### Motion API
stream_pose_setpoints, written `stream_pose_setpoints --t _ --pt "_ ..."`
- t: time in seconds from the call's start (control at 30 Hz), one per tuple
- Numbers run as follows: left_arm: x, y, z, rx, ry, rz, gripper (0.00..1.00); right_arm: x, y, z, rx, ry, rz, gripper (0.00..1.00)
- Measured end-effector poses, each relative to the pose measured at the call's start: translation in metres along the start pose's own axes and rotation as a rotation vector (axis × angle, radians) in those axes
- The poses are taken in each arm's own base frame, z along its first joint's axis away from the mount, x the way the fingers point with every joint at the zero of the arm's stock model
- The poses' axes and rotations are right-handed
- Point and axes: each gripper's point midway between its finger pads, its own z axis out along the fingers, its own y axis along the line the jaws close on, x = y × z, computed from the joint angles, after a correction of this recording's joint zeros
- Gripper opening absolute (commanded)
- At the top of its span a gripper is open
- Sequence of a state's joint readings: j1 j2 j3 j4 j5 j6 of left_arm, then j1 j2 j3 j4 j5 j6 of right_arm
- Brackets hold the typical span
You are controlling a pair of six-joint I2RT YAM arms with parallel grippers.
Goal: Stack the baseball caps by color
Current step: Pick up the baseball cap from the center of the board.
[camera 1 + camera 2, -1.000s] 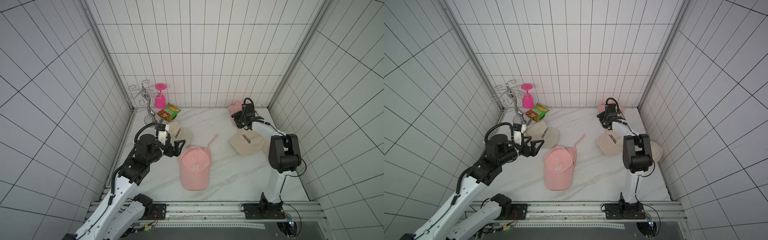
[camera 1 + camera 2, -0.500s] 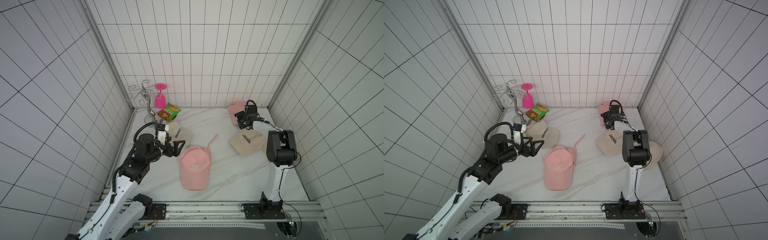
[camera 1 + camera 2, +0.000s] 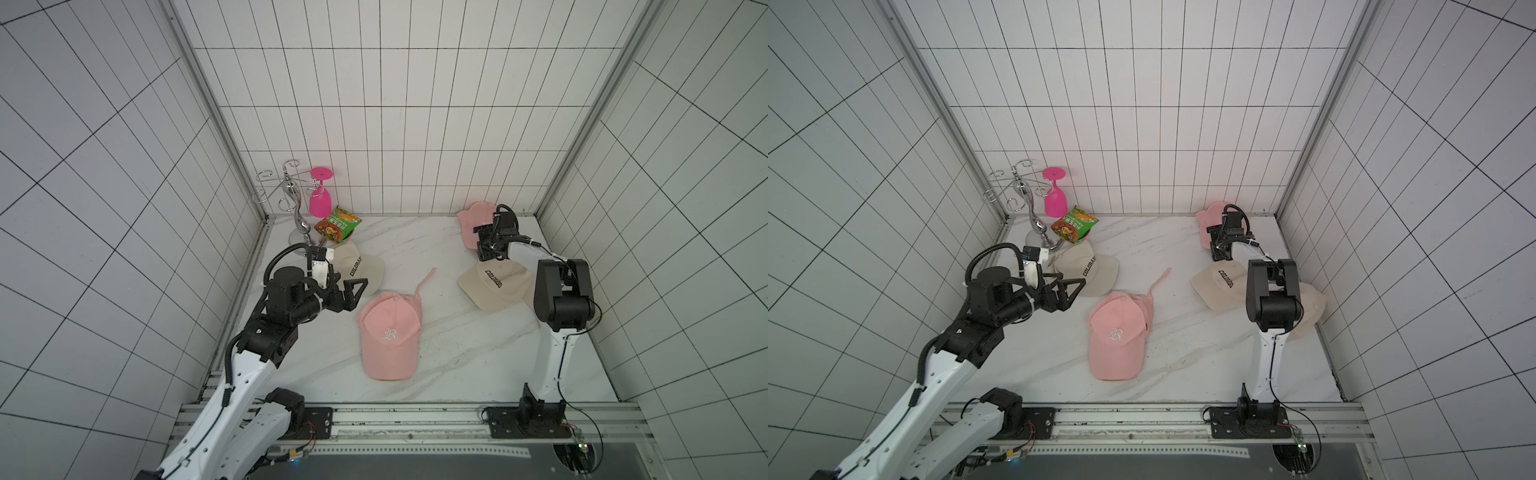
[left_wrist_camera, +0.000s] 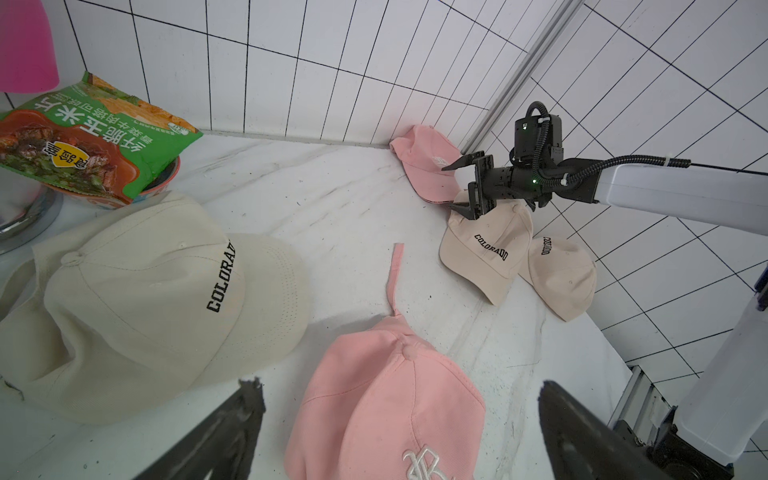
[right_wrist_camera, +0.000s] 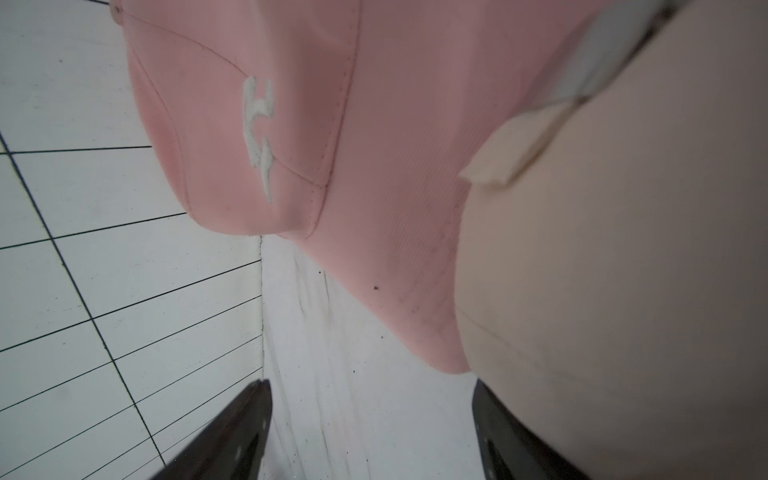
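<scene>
- White-tiled walls close in the marble table on three sides, and both arms reach in from the near rail.
- Far left corner, nothing I need: a wire rack with a bright pink goblet hung upside down. Beside it a green snack bag lies on a bowl.
- Cream caps, three in sight, and by my judgement none is properly stacked.
  - The left cream cap sits alone near the rack's foot, well apart from the others.
  - On the right, the front cream cap overlaps the wall-side cream cap at one edge, side by side, not nested.
  - I reckon all three need gathering into one pile.
- Pink caps: the middle pink cap lies crown up with its strap trailing.
  - A second pink layer shows along its back edge, and I cannot tell whether that is another cap under it.
  - The corner pink cap sits in the far right corner, its brim meeting the front cream cap. It has yet to join the middle one.
- Right gripper hangs over that meeting point, fingers spread, with only bare table between them.
- Left gripper hovers between the left cream cap and the middle pink cap, fingers spread wide and empty.
</scene>
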State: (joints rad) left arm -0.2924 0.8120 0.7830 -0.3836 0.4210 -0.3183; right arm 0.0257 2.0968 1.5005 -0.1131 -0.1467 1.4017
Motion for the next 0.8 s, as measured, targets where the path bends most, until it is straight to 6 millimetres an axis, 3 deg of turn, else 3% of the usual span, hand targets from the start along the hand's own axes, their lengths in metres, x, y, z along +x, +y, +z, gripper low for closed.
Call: stream_pose_setpoints --t 0.23,0.33,0.5,0.8 --pt "-0.001 0.002 0.000 -0.004 -0.003 -0.009 0.99 0.001 -0.013 0.006 0.018 -0.001 0.044 0.85" --pt "-0.001 0.003 -0.001 -0.007 -0.005 -0.011 0.99 -0.001 -0.020 0.008 0.021 -0.003 0.066 0.82" --pt "-0.001 0.003 0.000 -0.007 -0.004 -0.015 0.99 -0.015 -0.016 0.016 -0.034 -0.026 0.080 0.68" --pt "0.001 0.007 0.003 -0.007 0.008 -0.029 0.99 -0.035 -0.007 0.028 -0.143 -0.040 0.058 0.31"
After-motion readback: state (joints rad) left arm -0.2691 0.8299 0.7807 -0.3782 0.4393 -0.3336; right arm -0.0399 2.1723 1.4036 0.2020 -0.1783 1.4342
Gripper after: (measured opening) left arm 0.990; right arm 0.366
